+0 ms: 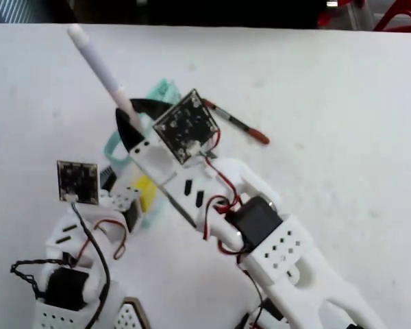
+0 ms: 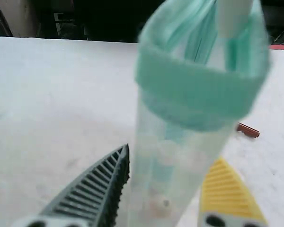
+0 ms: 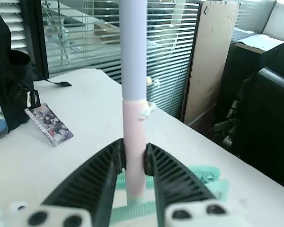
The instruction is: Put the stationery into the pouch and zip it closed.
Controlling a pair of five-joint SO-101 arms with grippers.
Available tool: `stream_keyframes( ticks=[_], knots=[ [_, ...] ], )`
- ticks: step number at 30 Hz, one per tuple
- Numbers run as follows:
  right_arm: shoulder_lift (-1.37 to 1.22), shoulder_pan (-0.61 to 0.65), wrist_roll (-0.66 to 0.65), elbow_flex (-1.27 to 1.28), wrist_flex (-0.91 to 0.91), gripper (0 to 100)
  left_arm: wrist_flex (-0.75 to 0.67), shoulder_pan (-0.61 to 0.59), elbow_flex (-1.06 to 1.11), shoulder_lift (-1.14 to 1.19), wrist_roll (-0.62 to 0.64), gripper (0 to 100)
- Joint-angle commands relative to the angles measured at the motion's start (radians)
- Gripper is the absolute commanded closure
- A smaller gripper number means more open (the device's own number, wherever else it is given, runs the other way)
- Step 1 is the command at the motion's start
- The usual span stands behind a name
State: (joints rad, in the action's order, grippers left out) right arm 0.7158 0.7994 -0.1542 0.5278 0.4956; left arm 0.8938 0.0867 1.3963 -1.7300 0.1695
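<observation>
While the right gripper point(image 3: 134, 152) pinches a pen point(image 3: 133, 71) tight between its black fingers point(image 3: 97, 182), the pen stands straight out of the grip, pink where it is held and pale beyond. Seen from above, this gripper point(image 1: 128, 127) sits over the pouch point(image 1: 162, 90) near the middle of the desk point(image 1: 329, 82), and the pen point(image 1: 96, 62) slants off toward the far left. Mint pouch fabric point(image 3: 203, 172) lies just under the fingers. I cannot tell whether the pen's lower end is inside the pouch.

The left gripper point(image 2: 173, 156) has the pouch point(image 2: 199, 90) between a dark finger point(image 2: 94, 194) and a yellow finger point(image 2: 227, 194), both closed against its clear sides. The pouch rises upright from them, with a mint band around it farther up. In the high view this gripper point(image 1: 140, 197) is just beside the right one, on the near side.

A second pen point(image 1: 236, 123), dark with red ends, lies flat on the desk just past the right arm, apart from the pouch. A small card point(image 3: 49, 124) lies on the desk, well away from the pouch.
</observation>
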Motion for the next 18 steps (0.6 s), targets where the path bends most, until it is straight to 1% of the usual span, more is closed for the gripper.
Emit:
stream_keyframes(
  ticks=[1,11,18],
  knots=[
    [0.027,-0.013,0.008,0.020,-0.005,98.1,-0.044,-0.004,-0.009,-0.008,0.006,76],
    [0.028,-0.013,0.008,0.055,0.004,97.8,-0.044,-0.005,-0.009,-0.008,0.006,76],
    [0.104,-0.013,0.005,0.054,0.071,97.2,-0.044,-0.004,-0.009,-0.008,0.006,76]
  ],
)
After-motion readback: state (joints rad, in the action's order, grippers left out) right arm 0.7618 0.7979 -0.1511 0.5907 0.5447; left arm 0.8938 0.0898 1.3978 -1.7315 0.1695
